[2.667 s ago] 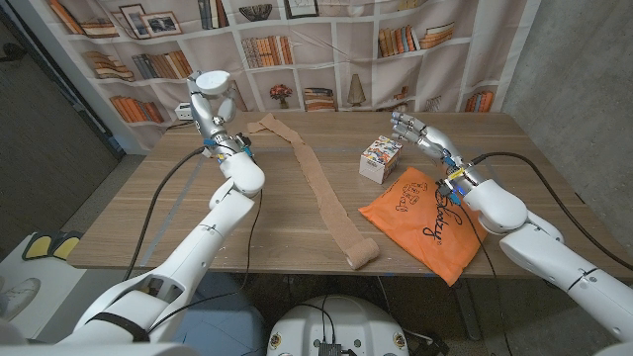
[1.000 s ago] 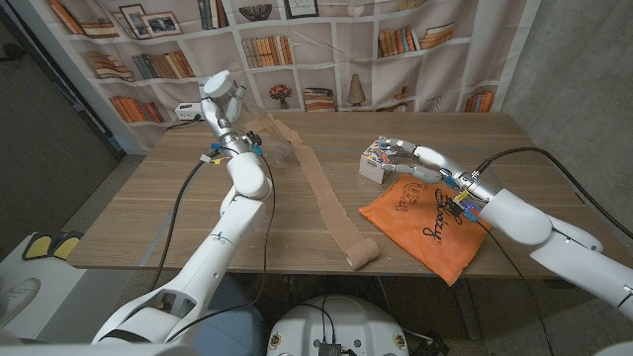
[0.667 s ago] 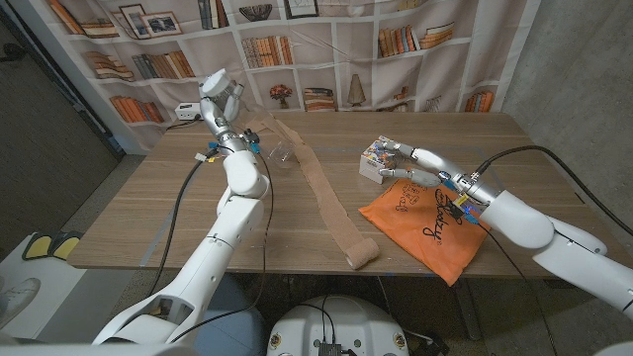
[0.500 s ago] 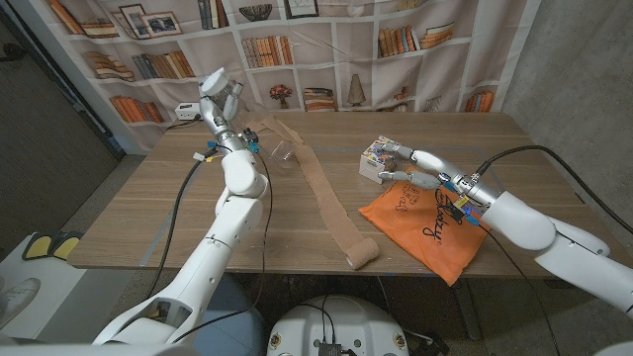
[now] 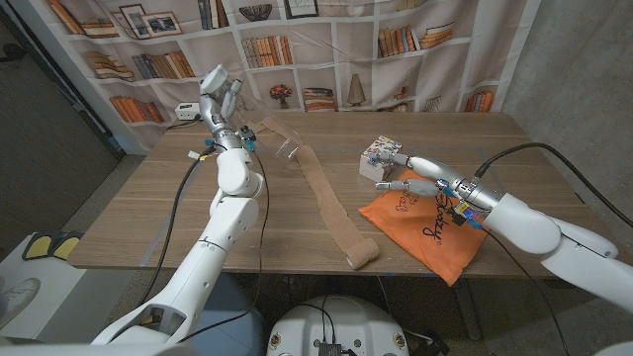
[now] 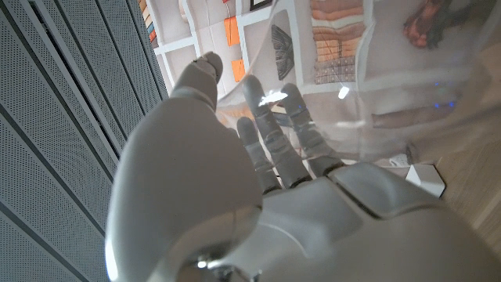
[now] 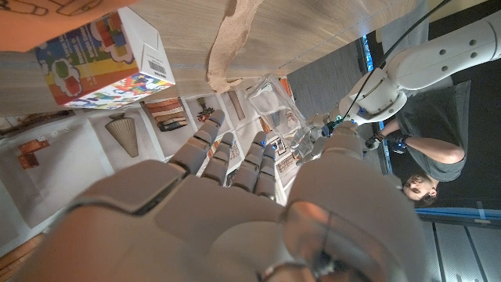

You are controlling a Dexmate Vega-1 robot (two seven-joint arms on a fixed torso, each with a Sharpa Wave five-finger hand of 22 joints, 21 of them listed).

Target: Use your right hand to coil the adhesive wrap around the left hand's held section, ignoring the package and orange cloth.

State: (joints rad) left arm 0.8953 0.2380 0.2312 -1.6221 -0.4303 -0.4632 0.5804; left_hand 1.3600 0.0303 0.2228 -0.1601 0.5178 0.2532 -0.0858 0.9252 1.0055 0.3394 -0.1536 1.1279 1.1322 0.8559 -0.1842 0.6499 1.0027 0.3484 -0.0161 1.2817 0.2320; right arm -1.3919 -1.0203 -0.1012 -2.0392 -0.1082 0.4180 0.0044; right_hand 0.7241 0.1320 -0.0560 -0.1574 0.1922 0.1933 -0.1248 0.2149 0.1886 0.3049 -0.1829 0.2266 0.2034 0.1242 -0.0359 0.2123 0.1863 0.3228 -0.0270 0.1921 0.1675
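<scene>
Head view: we see the left hand [image 5: 220, 87] raised high at the far left of the worktop [image 5: 148, 213], and the right hand [image 5: 410, 173] reaching in low over the orange cloth [image 5: 435, 222], just beside the package [image 5: 381, 158].

Just changed: over the last second the right hand has slid a little toward the middle and its fingers have closed slightly — they are still close to the package, as they were earlier.

Left hand state: fingers upright and fairly close together in the left wrist view [image 6: 258, 149]; a clear film [image 5: 285, 150] seems to hang near it, but we cannot tell whether the hand grips it or any of the wrap.

Right hand state: wide, holding nothing.

Adhesive wrap [image 5: 321, 183]: a long tan strip lying across the worktop from the far end near the left hand down to a small roll [image 5: 363, 253] at the near edge — well apart from the right hand.

Meaning for the task: we judge coiling has not begun; the right hand is only on approach.

Against the earliest frame: the left arm then stood lower and the right hand was lifted well behind the package; the strip and roll lie as they did.
</scene>
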